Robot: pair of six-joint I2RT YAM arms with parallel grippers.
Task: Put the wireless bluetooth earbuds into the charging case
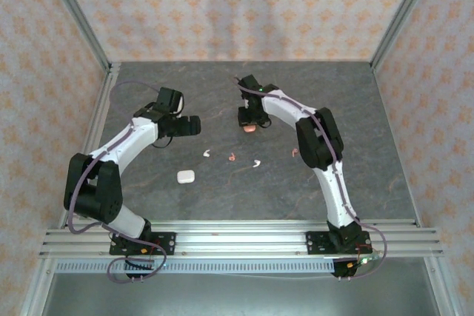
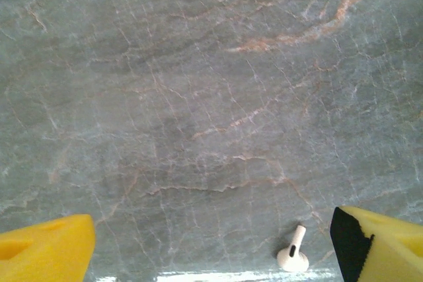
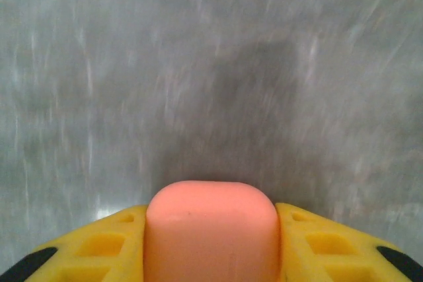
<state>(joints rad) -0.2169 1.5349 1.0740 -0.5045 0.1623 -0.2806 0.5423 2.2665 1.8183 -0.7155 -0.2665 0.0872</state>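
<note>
The grey veined stone-look surface (image 1: 244, 197) is hemmed by patterned walls (image 1: 222, 5) on three sides and a metal rail (image 1: 237, 236) at the near edge. Broad bare room is left around four tiny short-stemmed earbuds (image 1: 232, 157) strewn mid-surface and a white pebble-shaped charging case (image 1: 185, 176) lying nearer. From overhead, the left claw (image 1: 194, 125) and right claw (image 1: 250, 122) are seen well clear of every wall. From the wrists it is shown that the left claw (image 2: 211, 255) is spread apart beside one white earbud (image 2: 294, 253), and the right claw (image 3: 211, 249) is clamped on a pinkish-red pebble-shaped charging case (image 3: 211, 219).
</note>
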